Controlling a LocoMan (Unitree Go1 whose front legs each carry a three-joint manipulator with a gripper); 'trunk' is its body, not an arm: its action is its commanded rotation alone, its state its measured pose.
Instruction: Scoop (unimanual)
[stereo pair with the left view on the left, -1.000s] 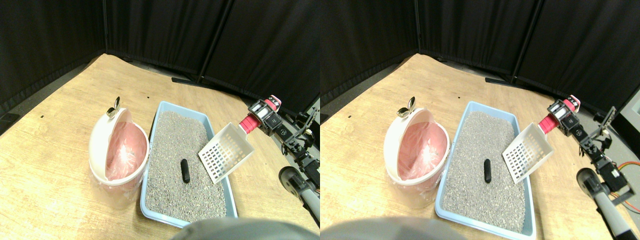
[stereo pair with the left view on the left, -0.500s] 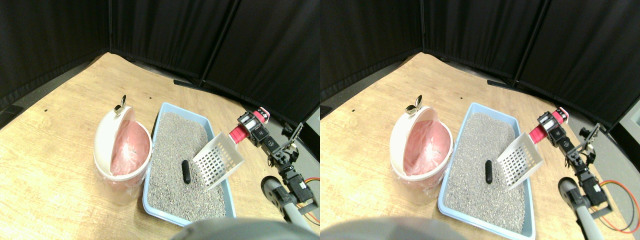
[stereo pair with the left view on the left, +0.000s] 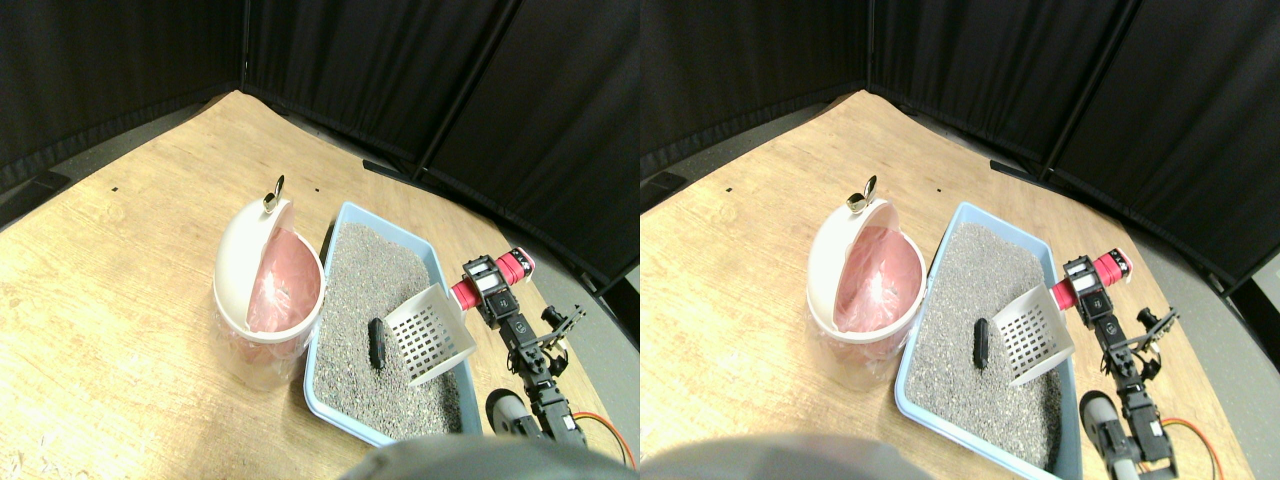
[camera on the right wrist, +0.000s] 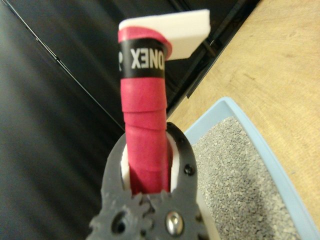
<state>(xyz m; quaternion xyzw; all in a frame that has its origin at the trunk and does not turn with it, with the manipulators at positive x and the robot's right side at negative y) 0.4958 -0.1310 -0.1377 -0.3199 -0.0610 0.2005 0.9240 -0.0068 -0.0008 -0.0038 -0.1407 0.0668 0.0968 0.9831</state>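
Over the blue litter tray (stereo pair with the left view on the left: 333, 232), your right gripper (stereo pair with the left view on the left: 478, 291) clamped on the red-wrapped handle (camera on the right wrist: 144, 135) of the white slotted scoop (stereo pair with the left view on the left: 430, 333), scoop tilted just beside the dark lump (stereo pair with the left view on the left: 377, 342) on the grey litter (stereo pair with the left view on the left: 360, 290), white bin (stereo pair with the left view on the left: 240, 270) left of tray.

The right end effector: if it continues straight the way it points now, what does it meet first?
Probably the black curtain at the back. The right end effector, shut on the scoop, points roughly level toward it; depth is unclear.
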